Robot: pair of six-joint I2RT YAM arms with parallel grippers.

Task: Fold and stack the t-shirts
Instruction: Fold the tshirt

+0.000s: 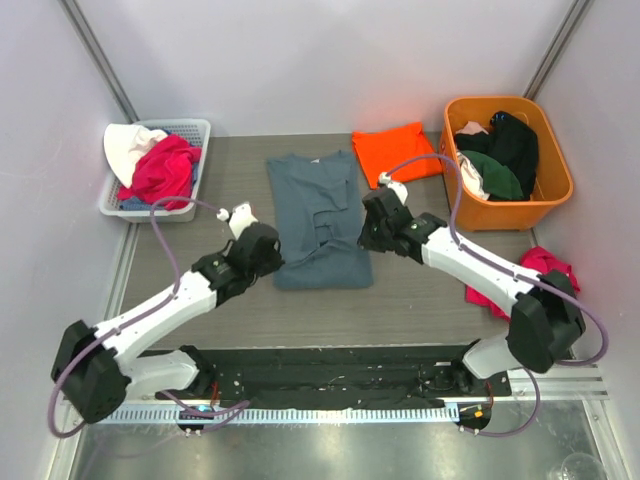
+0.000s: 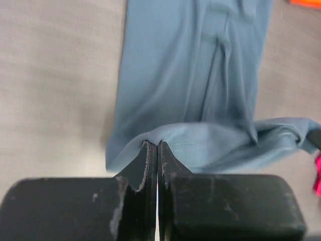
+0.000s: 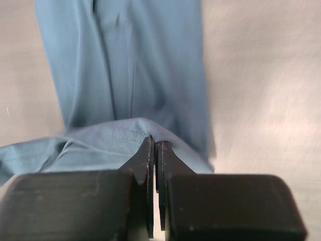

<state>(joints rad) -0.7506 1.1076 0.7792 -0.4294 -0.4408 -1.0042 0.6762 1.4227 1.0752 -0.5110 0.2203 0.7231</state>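
Slate blue-grey cotton fills both wrist views: the blue-grey t-shirt [image 1: 315, 205] lies in the middle of the tabletop [image 1: 420, 300] as a narrow column, collar at the far end and hem towards the arms. The left end effector [image 2: 153, 146] is clamped on the near left corner of the hem, and the right end effector [image 3: 153, 141] is clamped on the near right corner. At each, the fingers are pressed together with a thin layer of cloth puckering up between them. The orange t-shirt [image 1: 397, 152] sits folded at the far right, just beside the orange plastic tub [image 1: 560, 165] and apart from the blue-grey one.

The step in hand looks like folding the hem up towards the collar. To do it well, both corners should rise together and only high enough for the lower half to clear the cloth beneath. They should then travel away from the bases at the same pace, so the hem stays straight and lightly taut between them. Uneven speed would skew the fold, and too much spread could drag the thin cotton out of the pinch. The hem should land square on the collar edge before either side lets go.
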